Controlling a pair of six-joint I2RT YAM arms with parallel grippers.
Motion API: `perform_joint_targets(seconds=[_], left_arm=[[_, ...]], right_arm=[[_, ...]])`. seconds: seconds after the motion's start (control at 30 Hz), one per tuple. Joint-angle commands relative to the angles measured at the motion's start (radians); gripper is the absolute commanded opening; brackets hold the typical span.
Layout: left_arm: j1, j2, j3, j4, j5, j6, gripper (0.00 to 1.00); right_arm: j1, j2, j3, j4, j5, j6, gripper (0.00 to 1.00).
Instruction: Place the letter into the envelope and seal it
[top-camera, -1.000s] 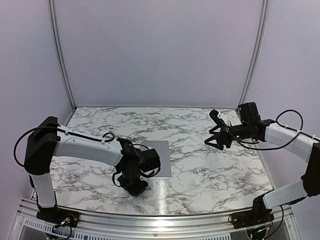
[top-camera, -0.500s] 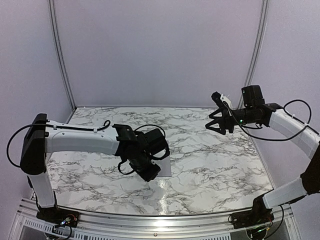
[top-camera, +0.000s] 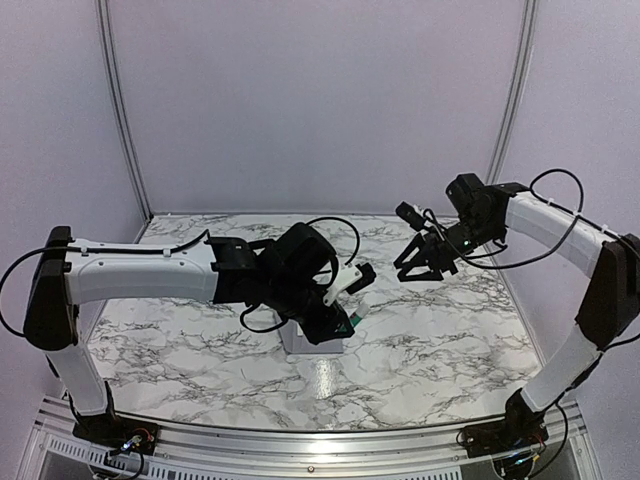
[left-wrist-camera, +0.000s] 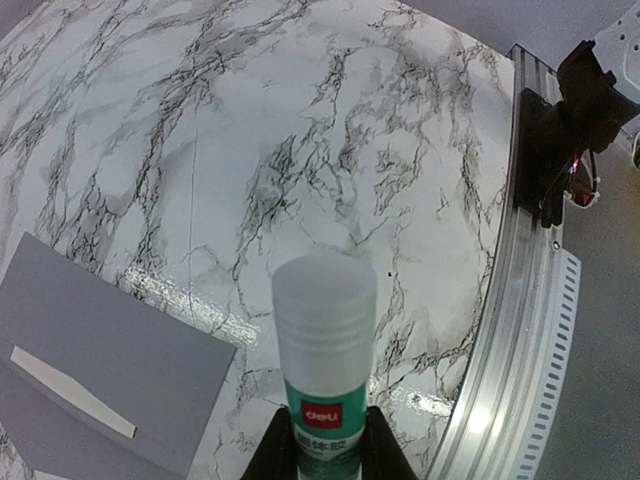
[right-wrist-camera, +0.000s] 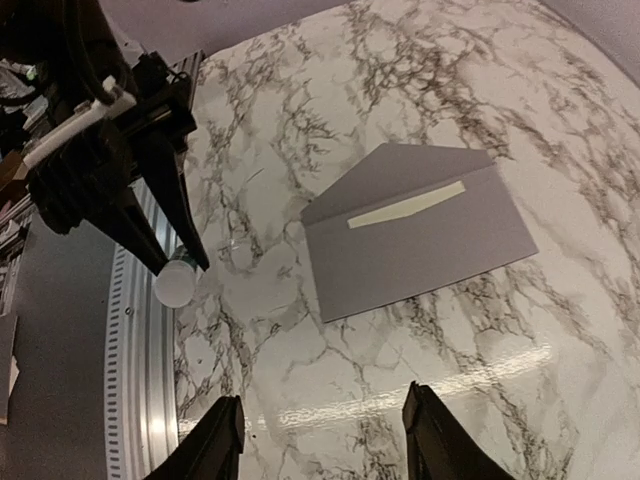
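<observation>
Sealing looks to be the step in hand: the left gripper (left-wrist-camera: 325, 455) pinches a capped green-and-white glue stick (left-wrist-camera: 325, 340) by its base above the marble table (right-wrist-camera: 600, 120). The grey envelope (right-wrist-camera: 430, 250) lies flat toward the table's near edge, flap open, with a pale strip at its mouth, probably the letter (right-wrist-camera: 405, 207) tucked inside. The right gripper (right-wrist-camera: 320, 440) hangs spread and empty facing the stick — next it likely must close on the cap (left-wrist-camera: 325, 295) and pull it off.

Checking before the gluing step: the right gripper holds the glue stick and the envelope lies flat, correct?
Not quite: the left gripper holds the glue stick, as the left wrist view shows; the right gripper is empty. The envelope does lie flat.
</observation>
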Motion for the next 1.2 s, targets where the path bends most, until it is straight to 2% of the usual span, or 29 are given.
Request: perform_joint_targets(seconds=[0.0, 0.27, 0.7, 1.17], left_arm=[[0.002, -0.015, -0.008, 0.048, 0.055, 0.043, 0.00], [0.003, -0.009, -0.011, 0.053, 0.070, 0.035, 0.00], [0.003, -0.005, -0.013, 0.059, 0.093, 0.029, 0.00], [0.003, -0.012, -0.022, 0.060, 0.090, 0.026, 0.00]], right_arm=[[0.102, 0.014, 0.034, -0.139, -0.025, -0.091, 0.50], [0.181, 0.048, 0.066, -0.172, -0.055, -0.124, 0.55], [0.245, 0.062, 0.059, -0.144, -0.061, -0.080, 0.55], [0.303, 0.057, 0.033, -0.077, -0.008, -0.030, 0.47]])
